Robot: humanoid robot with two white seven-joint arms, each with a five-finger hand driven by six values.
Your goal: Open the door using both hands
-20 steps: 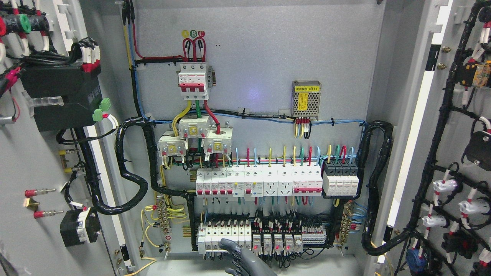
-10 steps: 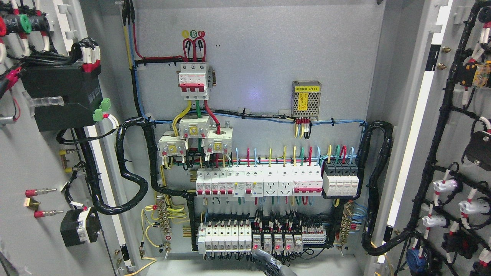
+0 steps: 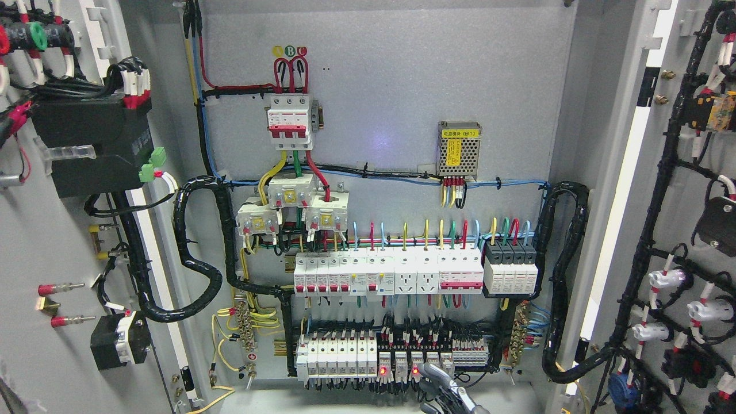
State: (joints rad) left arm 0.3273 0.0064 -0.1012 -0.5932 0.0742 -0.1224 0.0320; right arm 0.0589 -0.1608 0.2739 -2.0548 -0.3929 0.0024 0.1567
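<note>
With both cabinet leaves swung wide, left door [image 3: 34, 230] and right door [image 3: 678, 201] flank the wiring | a hand [image 3: 448, 394] shows at the bottom edge, its side unclear, fingers loosely spread, empty | doors likely heavy, stiff steel on hinges, carrying fragile wiring | grip the bare free edge, not the components.

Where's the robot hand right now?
In the head view a robot hand shows at the bottom edge, right of centre, just below the bottom row of relays inside the open cabinet. Which arm it belongs to isn't visible.
</note>
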